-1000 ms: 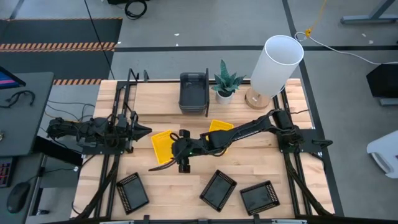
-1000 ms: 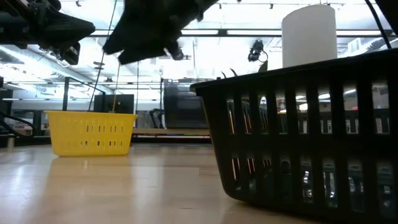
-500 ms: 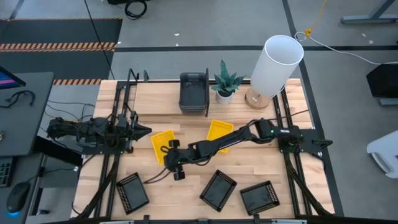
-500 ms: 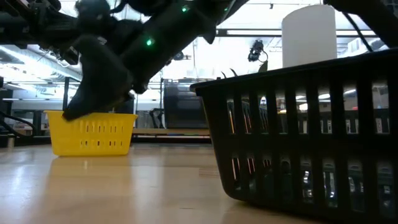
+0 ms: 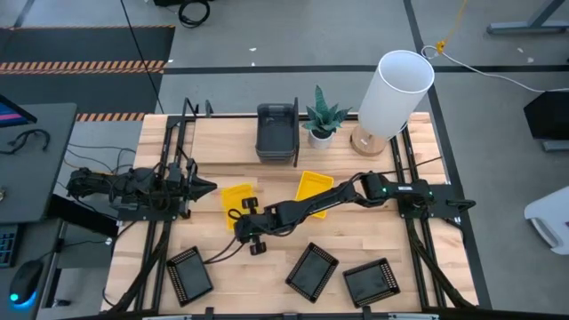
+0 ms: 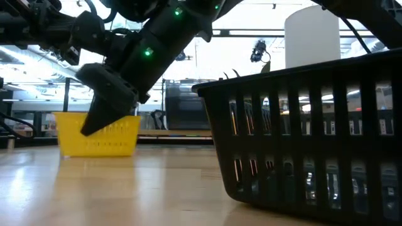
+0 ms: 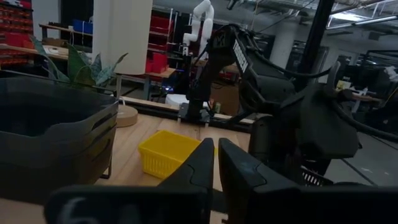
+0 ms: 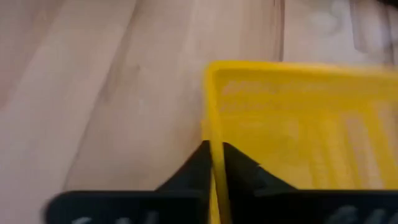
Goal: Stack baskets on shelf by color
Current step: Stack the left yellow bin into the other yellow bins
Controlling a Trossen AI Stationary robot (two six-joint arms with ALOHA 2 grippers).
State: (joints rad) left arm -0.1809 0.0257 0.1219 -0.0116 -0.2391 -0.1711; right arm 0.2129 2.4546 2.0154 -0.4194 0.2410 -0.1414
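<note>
Pale wooden tabletop [image 5: 267,267]; grey concrete floor [image 5: 293,36] beyond.

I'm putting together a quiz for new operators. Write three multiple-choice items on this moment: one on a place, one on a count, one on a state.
1. Where is the dark grey basket stack?
A. On the shelf beside the plant
B. At the table's front edge
C. On the floor

2. How many black baskets lie on the tabletop?
A. One
B. Two
C. Three

3. The right hand is:
A. Open in the air
B. Shut on the yellow basket
C. Holding the plant

Answers: A, the high view shows it at the back by the plant; C, three lie along the front; B, the right wrist view shows the basket's rim pinched between its fingers, while the left hand waits at the left.
</note>
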